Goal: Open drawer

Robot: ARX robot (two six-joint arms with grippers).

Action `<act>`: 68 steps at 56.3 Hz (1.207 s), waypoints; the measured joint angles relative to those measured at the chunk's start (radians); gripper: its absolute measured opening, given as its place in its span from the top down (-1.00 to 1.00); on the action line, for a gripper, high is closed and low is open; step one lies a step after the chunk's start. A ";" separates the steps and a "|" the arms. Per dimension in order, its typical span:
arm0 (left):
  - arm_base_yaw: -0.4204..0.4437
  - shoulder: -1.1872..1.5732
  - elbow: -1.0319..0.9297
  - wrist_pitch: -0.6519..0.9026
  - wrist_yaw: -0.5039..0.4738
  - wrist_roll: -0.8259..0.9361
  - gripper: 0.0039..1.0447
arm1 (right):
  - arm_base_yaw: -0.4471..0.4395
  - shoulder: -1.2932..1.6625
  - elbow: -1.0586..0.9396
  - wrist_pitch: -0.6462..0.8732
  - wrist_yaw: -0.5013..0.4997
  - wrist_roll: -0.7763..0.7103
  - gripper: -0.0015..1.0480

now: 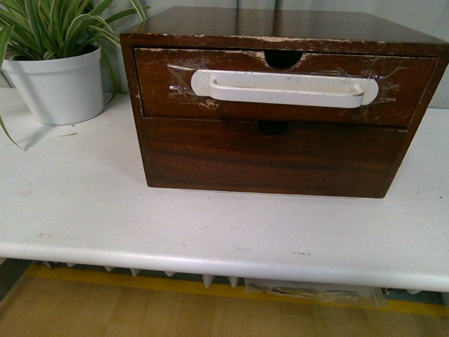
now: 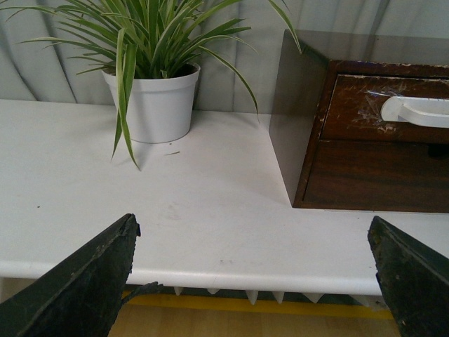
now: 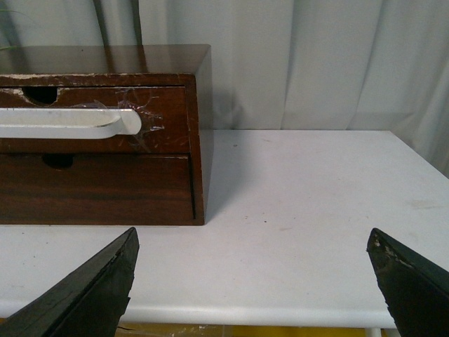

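Finding: left gripper (image 2: 252, 223) and right gripper (image 3: 252, 235) both stand wide open, empty. The drawer (image 1: 280, 112) is shut, ahead and between them, well apart. Advise gripping white handle (image 1: 284, 89) mid-span, pulling straight back; taped fixing may peel.

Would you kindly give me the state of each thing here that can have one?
Drawer: shut.
Handle: taped on, not gripped.
Lower drawer: shut.
Left end effector: open, empty.
Right end effector: open, empty.
Plant: upright.
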 joint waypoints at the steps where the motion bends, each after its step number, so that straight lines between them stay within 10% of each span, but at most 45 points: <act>1: 0.000 0.000 0.000 0.000 0.000 0.000 -0.89 | 0.000 0.000 0.000 0.000 0.000 0.000 -0.83; 68: 0.000 0.000 0.000 0.000 0.000 0.000 -0.89 | 0.000 0.000 0.000 0.000 0.000 0.000 -0.83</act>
